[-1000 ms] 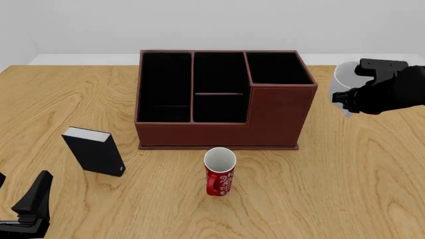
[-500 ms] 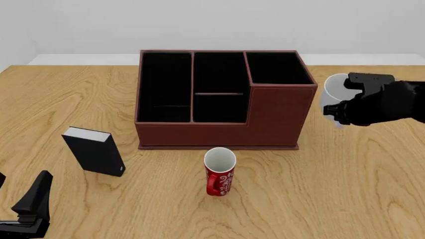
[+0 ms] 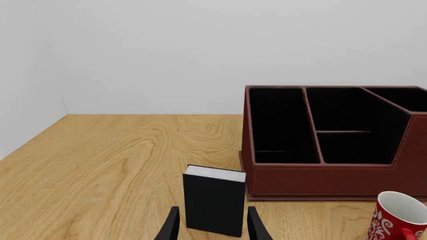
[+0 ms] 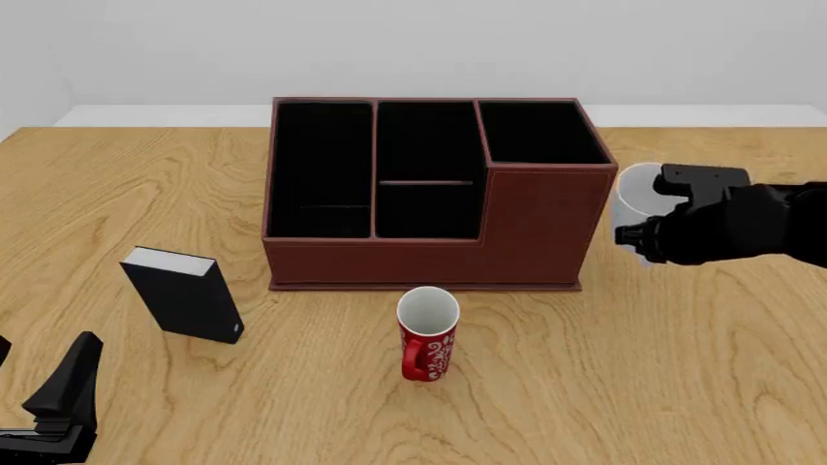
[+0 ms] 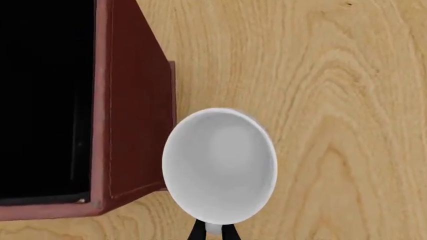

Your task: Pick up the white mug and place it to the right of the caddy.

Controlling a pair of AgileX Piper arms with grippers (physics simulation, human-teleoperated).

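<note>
White and glossy, the white mug (image 4: 633, 199) carries no print or lettering, and nothing else on the table shows readable writing either (the red mug has only a white swirl pattern). The white mug is upright with its mouth open to the top, held at its rim by the right gripper (image 4: 642, 231), whose thin dark fingers (image 5: 197, 232) pinch the wall on the near side; it sits just beside the right wall of the caddy (image 4: 427, 194), and whether it touches the table (image 4: 672, 368) cannot be told. The caddy is a dark red-brown box with black-lined compartments, standing at the middle of the wooden table. Near of it stands the red mug (image 4: 428, 334), and to the left a small black box with a white top (image 4: 182, 293), upright. The left gripper (image 3: 212, 227) rests at the near left corner, its fingers parted, holding nothing, pointing toward the black box.
</note>
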